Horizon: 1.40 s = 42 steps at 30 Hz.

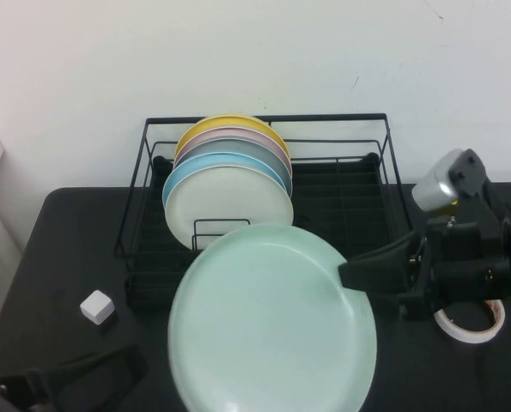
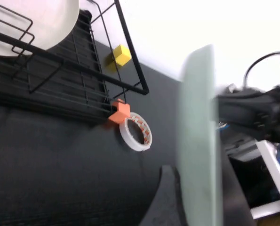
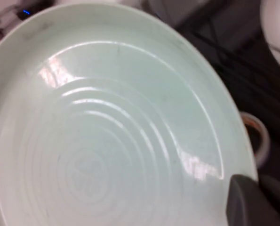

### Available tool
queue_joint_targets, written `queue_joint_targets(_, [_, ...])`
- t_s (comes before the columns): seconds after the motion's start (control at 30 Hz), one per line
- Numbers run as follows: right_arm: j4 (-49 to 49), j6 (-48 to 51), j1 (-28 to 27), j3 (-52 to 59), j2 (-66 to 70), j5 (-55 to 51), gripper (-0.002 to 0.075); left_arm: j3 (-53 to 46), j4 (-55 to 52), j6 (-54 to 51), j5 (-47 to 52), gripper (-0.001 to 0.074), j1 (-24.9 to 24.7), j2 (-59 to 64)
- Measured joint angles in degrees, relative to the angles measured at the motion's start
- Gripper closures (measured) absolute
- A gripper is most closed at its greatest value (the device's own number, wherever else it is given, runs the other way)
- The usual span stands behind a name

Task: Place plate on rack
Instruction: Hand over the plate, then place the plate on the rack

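The pale mint-green plate [image 1: 268,330] hangs tilted in the air just in front of the black wire rack [image 1: 264,118]. My right gripper [image 1: 348,279] is shut on the plate's right rim; one dark finger [image 3: 245,200] lies over the rim in the right wrist view, where the plate [image 3: 107,127] fills the picture. My left gripper [image 1: 122,365] is raised at the table's front left, open and empty, just left of the plate. The left wrist view shows the plate edge-on [image 2: 198,141] beside one of its fingers [image 2: 167,202].
The rack holds upright plates: yellow, pink, grey-blue, light blue and a white one [image 1: 229,206] at the front. A white cube [image 1: 97,306] lies front left. A tape roll [image 1: 470,322] lies under the right arm. Orange [image 2: 119,113] and yellow [image 2: 121,55] blocks lie by the rack.
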<state>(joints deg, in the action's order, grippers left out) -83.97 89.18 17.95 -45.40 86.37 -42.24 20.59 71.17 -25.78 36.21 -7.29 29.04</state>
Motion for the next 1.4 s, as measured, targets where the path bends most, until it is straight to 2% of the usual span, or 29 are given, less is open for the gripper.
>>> queue_joint_targets(0.27, [-2.36, -1.17, 8.44, -0.11, -2.79, 2.79, 0.0714, 0.09, 0.40, -5.71, 3.38, 0.0190, 0.00, 7.13])
queue_joint_targets(0.37, [-2.90, -1.17, 10.03, -0.11, -2.79, 4.74, 0.0714, 0.09, 0.40, -7.52, 4.24, 0.0211, 0.00, 9.34])
queue_joint_targets(0.47, [-4.50, -1.05, 10.13, -0.11, -2.79, 4.63, 0.0714, 0.09, 0.10, -9.36, 4.27, 0.0317, 0.00, 10.38])
queue_joint_targets(0.53, [-5.30, -0.42, 10.13, -0.11, -2.79, 4.62, 0.0714, 0.09, 0.10, -10.77, 4.27, 0.0440, 0.00, 10.49])
queue_joint_targets(0.6, [-6.36, 0.43, 10.13, -0.11, -2.79, 4.62, 0.0713, 0.09, 0.10, -12.95, 4.27, 0.0603, 0.00, 10.49])
queue_joint_targets(0.67, [-7.78, 0.94, 10.13, -0.11, -2.79, 4.32, 0.0713, 0.09, 0.10, -14.56, 3.78, 0.0644, 0.00, 10.49])
queue_joint_targets(0.87, [-10.92, 7.46, 10.13, -0.11, -2.87, 2.41, 0.0701, 0.09, 0.79, -25.84, 2.26, 0.0644, 0.11, 10.52])
queue_joint_targets(0.93, [-11.29, 9.73, 10.02, -0.11, -2.87, 1.20, 0.0671, 0.09, 1.64, -30.59, 1.63, 0.0644, 0.36, 10.52])
queue_joint_targets(1.0, [-11.74, 10.37, 10.02, -0.11, -2.87, 0.63, 0.0609, 0.09, 2.63, -35.04, 1.06, 0.0645, 0.46, 10.52])
queue_joint_targets(1.07, [-12.33, 10.50, 10.02, -0.11, -2.87, -1.13, 0.0519, 0.09, 2.92, -38.41, 1.64, 0.0646, 0.46, 10.52])
queue_joint_targets(1.17, [-12.43, 10.62, 10.12, -0.57, -2.87, -2.22, 0.0342, 0.09, 3.00, -41.83, 0.42, 0.0646, 0.46, 10.52])
queue_joint_targets(1.23, [-12.43, 10.73, 9.87, -1.74, -2.87, -2.48, 0.0267, 0.09, 3.06, -43.52, -2.16, 0.0646, 0.46, 10.52])
queue_joint_targets(1.3, [-12.43, 10.73, 8.66, -3.35, -3.27, -3.08, 0.0231, 0.49, 3.06, -45.71, -4.20, 0.0646, 0.46, 10.52])
queue_joint_targets(1.4, [-12.43, 10.73, 5.48, -6.40, -4.83, -4.02, 0.0223, 2.79, 3.06, -50.92, -5.48, 0.0646, 0.46, 10.52])
